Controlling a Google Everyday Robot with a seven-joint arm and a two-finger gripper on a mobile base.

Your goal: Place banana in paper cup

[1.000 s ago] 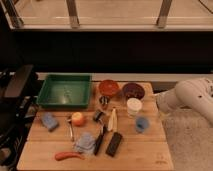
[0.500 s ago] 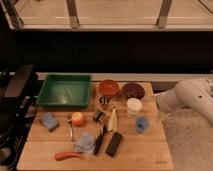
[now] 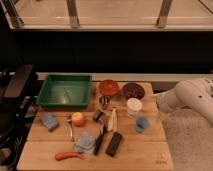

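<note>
The banana (image 3: 112,120) is slim and pale yellow. It lies flat near the middle of the wooden table (image 3: 150,152), pointing toward the back. The white paper cup (image 3: 134,106) stands upright just right of the banana's far end, with a small gap between them. My white arm (image 3: 192,97) reaches in from the right. The gripper (image 3: 161,103) is at its left end, by the table's right edge. It is right of the cup and apart from it, and nothing shows in it.
A green tray (image 3: 52,97) sits at back left, with a red-orange bowl (image 3: 109,88) and a dark bowl (image 3: 133,90) behind the cup. A small blue cup (image 3: 142,124), round orange fruit (image 3: 77,119), orange-red carrot-like thing (image 3: 69,155), blue sponge (image 3: 49,120) and black block (image 3: 114,144) lie around.
</note>
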